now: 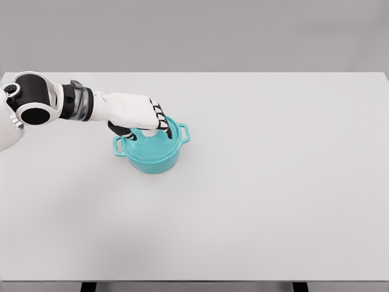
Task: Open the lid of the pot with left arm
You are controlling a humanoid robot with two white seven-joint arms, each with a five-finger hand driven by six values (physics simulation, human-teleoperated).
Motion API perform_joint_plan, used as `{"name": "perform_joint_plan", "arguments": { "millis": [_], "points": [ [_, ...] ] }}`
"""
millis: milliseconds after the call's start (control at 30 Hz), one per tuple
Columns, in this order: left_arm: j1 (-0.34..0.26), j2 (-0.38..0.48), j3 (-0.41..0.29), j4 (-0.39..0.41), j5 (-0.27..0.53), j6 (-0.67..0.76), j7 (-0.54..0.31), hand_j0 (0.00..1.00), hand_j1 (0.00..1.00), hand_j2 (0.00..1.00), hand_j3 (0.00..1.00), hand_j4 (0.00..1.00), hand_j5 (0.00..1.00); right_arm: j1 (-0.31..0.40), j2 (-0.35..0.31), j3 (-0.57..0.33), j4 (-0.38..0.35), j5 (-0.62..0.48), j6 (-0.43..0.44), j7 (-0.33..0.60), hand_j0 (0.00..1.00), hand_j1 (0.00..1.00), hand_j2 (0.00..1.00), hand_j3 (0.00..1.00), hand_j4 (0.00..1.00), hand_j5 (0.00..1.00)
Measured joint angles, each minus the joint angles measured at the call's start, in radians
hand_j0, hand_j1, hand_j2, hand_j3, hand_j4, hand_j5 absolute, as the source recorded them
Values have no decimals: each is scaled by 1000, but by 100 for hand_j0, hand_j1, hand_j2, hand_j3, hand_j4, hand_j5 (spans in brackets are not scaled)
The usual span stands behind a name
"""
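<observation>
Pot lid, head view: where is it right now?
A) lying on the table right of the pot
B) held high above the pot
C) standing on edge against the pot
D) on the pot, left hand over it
D: the lid sits level inside the rim of the teal pot, and the left hand is directly on top of it, fingers curled down at its centre.

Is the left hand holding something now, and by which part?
It cannot be told: the left hand lies over the lid of the teal pot, hiding its middle.
</observation>
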Motion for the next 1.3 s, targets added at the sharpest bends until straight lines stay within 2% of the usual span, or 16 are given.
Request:
{"name": "perform_joint_plan", "arguments": {
  "millis": [133, 433, 733, 967, 1167, 1300],
  "points": [
    [0, 0, 0, 3, -11, 0, 0, 76, 76, 76, 76, 76, 76, 0, 0, 0, 0, 0, 0, 0, 100, 100, 100, 100, 100, 100],
    [-2, 0, -1, 3, -16, -1, 0, 58, 58, 58, 58, 58, 58, 0, 0, 0, 0, 0, 0, 0, 100, 100, 100, 100, 100, 100],
    [-8, 0, -1, 3, -15, -3, 0, 48, 48, 48, 48, 48, 48, 0, 0, 0, 0, 0, 0, 0, 100, 100, 100, 100, 100, 100],
    [-35, 12, -1, 2, -14, -11, 0, 48, 48, 48, 48, 48, 48, 0, 0, 0, 0, 0, 0, 0, 100, 100, 100, 100, 100, 100],
    [-43, 96, 0, 7, -22, -13, 0, 48, 48, 48, 48, 48, 48, 0, 0, 0, 0, 0, 0, 0, 100, 100, 100, 100, 100, 100],
    [-43, 134, 1, 55, -41, -13, 0, 48, 48, 48, 48, 48, 48, 0, 0, 0, 0, 0, 0, 0, 100, 100, 100, 100, 100, 100]
  ]
}}
